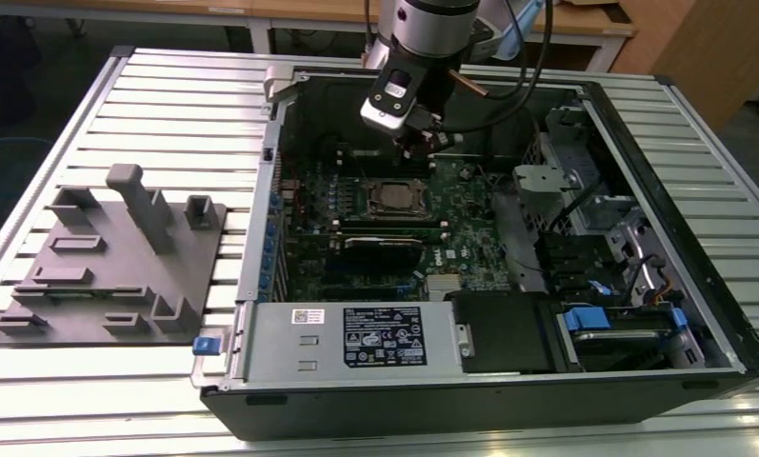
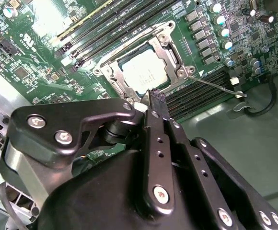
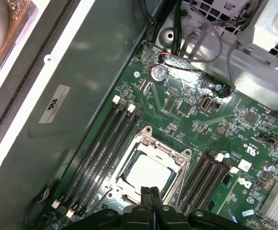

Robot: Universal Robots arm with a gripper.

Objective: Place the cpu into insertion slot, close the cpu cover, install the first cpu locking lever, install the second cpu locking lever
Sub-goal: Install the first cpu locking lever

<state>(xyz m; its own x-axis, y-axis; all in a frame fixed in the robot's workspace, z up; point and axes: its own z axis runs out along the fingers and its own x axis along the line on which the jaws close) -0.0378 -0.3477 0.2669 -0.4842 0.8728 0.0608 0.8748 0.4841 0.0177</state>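
Observation:
The cpu (image 2: 143, 73) lies flat in its socket on the green motherboard, its dull silver top showing through the window of the cpu cover (image 2: 173, 53). In both wrist views the cover lies down flat around the chip. A thin metal locking lever (image 2: 216, 86) sticks out sideways from the socket corner, raised off the board. My gripper (image 2: 156, 95) hangs just above the socket's edge, fingers pressed together with nothing between them. In the first wrist view the gripper (image 3: 151, 190) sits over the rim beside the cpu (image 3: 148, 173). In the exterior view the gripper (image 1: 417, 148) is above the cpu (image 1: 397, 198).
The open computer case (image 1: 258, 238) lies on a slatted table. A labelled power supply box (image 1: 379, 338) fills the near edge, and drive cages (image 1: 583, 190) stand at the exterior view's right. A grey fixture plate (image 1: 112, 267) sits at the left. Memory slots (image 3: 105, 143) flank the socket.

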